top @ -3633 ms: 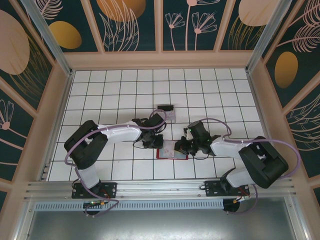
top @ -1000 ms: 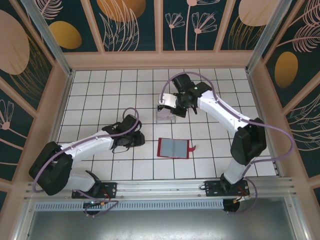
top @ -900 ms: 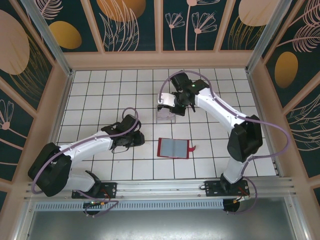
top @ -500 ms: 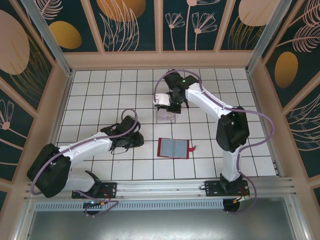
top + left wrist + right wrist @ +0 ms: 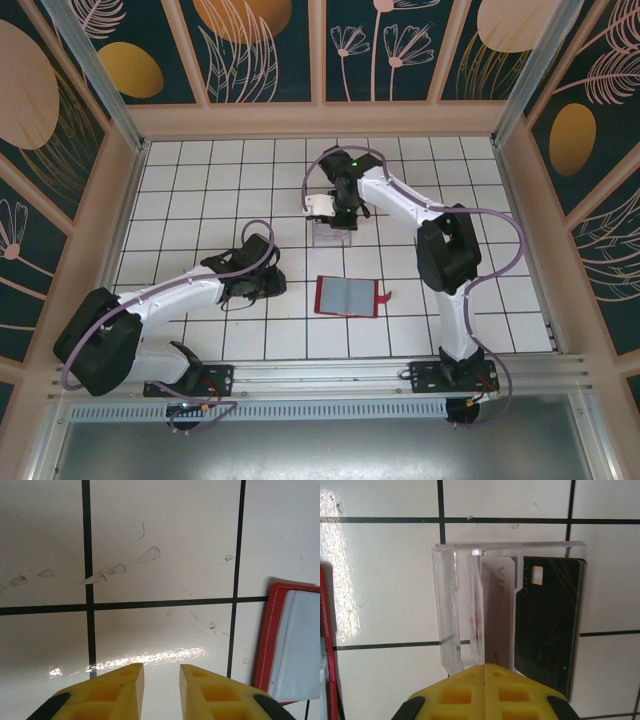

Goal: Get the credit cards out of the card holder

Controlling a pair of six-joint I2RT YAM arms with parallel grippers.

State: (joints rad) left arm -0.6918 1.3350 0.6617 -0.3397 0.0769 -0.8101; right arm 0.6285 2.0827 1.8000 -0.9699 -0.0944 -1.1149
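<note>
On the table, front middle: I see the card holder (image 5: 347, 296) lying open and flat with its grey lining up and its little tab pointing right.
Cards: a black card (image 5: 547, 625) lies flat in the far half of the clear box (image 5: 445, 605), and a pale card (image 5: 495, 605) lettered "VIP" sits in the near half, beside it.
Box: it stands farther out on the table (image 5: 200, 180), beyond the holder and apart from it.
Right pincer: the right gripper (image 5: 485, 672) hangs over the right end of the box with its fingers pressed together. The pale card's right end runs right into them, so I read it as pinched, though its edge is hidden there.
Left pincer: the left gripper (image 5: 161, 680) hovers low over bare tile just left of the holder's red edge, its fingers a narrow gap apart and holding nothing.
Done, as I judge it: two cards are out of the holder, one set down and one at the box.
Left to do: let go of the pale card, then check the pockets.
Hard to make out: from above the lining is too small for me to tell whether any card remains tucked inside. My left wrist view cuts the holder off at the frame's right edge.
</note>
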